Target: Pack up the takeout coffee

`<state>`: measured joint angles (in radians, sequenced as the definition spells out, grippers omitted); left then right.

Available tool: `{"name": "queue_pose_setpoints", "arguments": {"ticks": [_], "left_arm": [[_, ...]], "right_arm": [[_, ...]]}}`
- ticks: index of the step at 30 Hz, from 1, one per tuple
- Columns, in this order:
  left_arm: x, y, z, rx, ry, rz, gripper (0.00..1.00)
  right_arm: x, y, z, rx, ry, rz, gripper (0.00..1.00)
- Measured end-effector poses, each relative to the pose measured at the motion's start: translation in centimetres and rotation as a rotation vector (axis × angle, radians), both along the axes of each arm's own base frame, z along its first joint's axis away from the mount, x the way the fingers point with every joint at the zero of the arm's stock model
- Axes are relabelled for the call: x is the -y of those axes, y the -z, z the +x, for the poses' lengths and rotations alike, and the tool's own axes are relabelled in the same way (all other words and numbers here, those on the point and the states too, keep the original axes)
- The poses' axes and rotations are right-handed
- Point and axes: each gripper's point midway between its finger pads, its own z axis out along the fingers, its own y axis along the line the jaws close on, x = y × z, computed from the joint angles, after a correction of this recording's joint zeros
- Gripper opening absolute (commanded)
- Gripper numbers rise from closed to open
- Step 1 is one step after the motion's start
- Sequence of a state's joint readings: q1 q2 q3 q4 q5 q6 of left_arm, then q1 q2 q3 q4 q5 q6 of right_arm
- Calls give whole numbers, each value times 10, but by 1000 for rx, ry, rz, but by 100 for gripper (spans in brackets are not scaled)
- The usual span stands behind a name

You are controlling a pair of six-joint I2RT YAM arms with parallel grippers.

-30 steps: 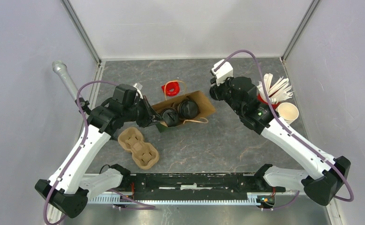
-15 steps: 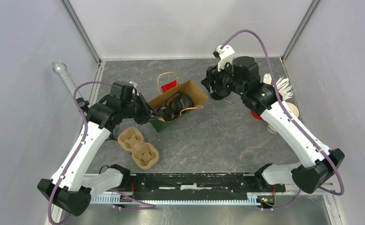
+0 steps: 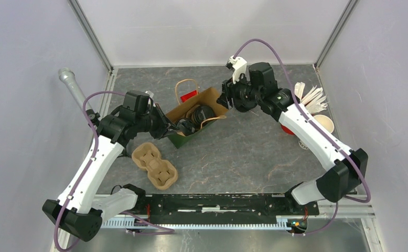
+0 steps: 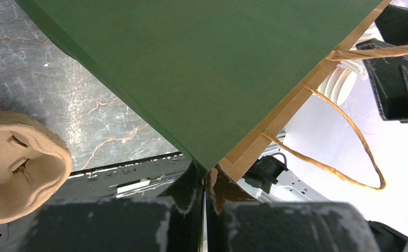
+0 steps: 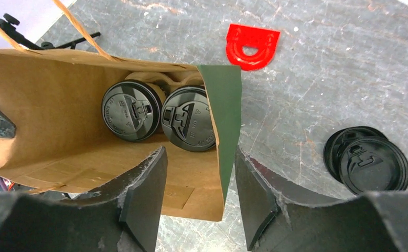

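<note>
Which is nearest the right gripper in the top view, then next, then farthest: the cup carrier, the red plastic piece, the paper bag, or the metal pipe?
From the right gripper:
1. paper bag, right at its fingertips.
2. red plastic piece, just behind the bag.
3. cup carrier, near the front, left of the middle.
4. metal pipe, away at the far left.

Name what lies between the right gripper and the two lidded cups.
Only the paper bag's wall, standing between the right gripper's open fingers; the lidded cups sit beyond it. Right wrist view.

Takeout coffee (image 5: 131, 110) sides hidden by bag (image 5: 50, 121); carrier (image 4: 13, 173) cropped
</note>
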<state>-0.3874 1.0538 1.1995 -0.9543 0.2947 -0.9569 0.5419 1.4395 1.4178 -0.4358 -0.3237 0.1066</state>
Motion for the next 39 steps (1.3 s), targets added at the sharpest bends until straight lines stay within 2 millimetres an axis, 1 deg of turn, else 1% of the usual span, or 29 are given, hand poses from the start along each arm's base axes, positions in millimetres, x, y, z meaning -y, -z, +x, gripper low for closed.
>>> {"name": "queue_pose_setpoints", "arguments": {"ticks": [6, 10, 14, 22, 26, 28, 32, 39], "left_arm": [[-1, 0, 1, -1, -3, -3, 2], [-1, 0, 1, -1, -5, -4, 2], [-1, -1, 1, -1, -3, -7, 2], [2, -7, 1, 8, 10, -26, 2], [3, -8, 1, 9, 12, -29, 2], [3, -8, 1, 9, 14, -30, 2], [4, -8, 0, 7, 19, -35, 2], [7, -11, 1, 13, 29, -49, 2]], "right_arm": [[-1, 23, 0, -55, -14, -44, 45], [1, 27, -1, -64, -18, -58, 36], [1, 26, -2, -66, -19, -62, 27], [2, 13, -3, -60, -19, -60, 20], [2, 12, -3, -59, -19, -59, 16], [3, 12, -4, -62, -19, -61, 13], [3, 11, -4, -63, -19, -64, 1], [3, 2, -4, -51, -22, -63, 0]]}}
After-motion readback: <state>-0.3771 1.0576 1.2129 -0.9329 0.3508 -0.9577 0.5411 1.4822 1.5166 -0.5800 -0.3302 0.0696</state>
